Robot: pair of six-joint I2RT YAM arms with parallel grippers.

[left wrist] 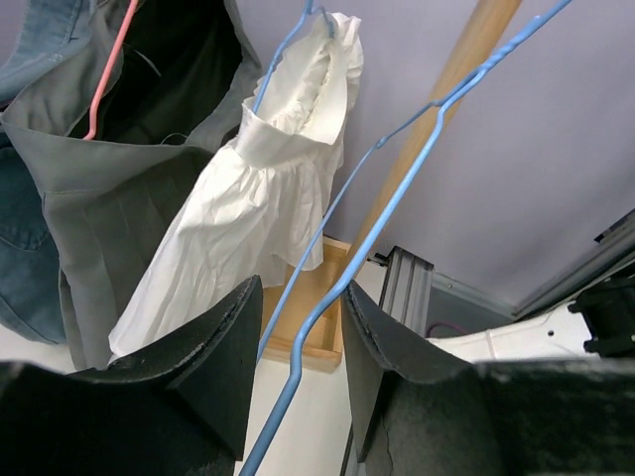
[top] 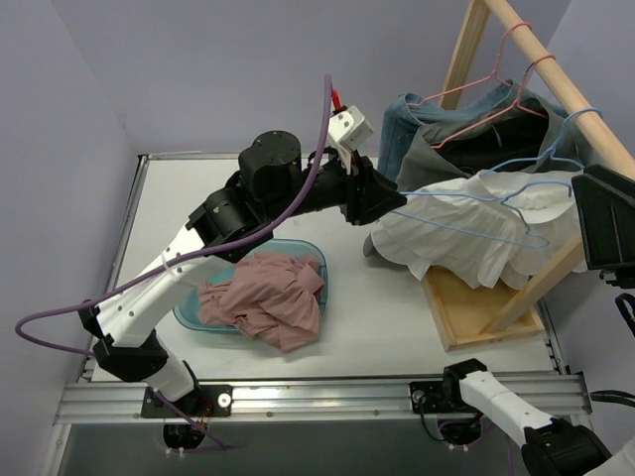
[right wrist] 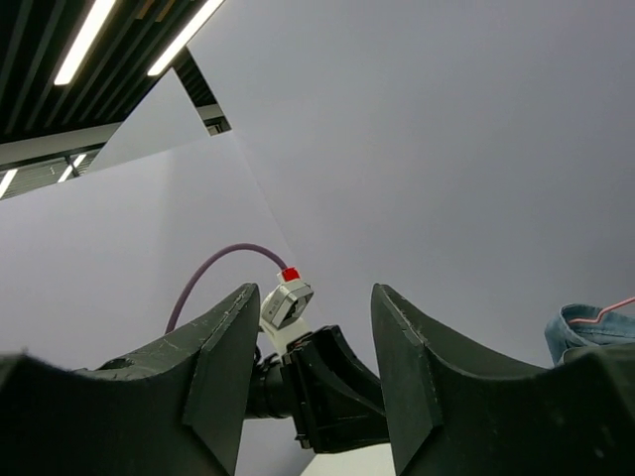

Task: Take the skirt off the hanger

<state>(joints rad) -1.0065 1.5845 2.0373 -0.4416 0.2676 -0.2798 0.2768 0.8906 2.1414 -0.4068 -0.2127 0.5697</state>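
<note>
The white table (top: pixel 397 317) carries a wooden rack (top: pixel 541 59) at its right side, and clothes hang from the rail. The white skirt (top: pixel 466 243) is still on a blue hanger on the rail; another blue hanger (left wrist: pixel 407 127), empty, is pulled out to the left, away from the rail. Behind it a grey garment (top: pixel 446 159) and jeans (top: pixel 402 124) hang on pink hangers. In the middle of the table stands a blue basin (top: pixel 189 315) with a pink cloth (top: pixel 268 297) inside. The left hand (left wrist: pixel 298 288) is at the left corner of the empty hanger; its fingers are apart and the wire passes between them. The right hand (right wrist: pixel 308 367) is at the right edge, beside the skirt, also with fingers apart and nothing between them.
</note>
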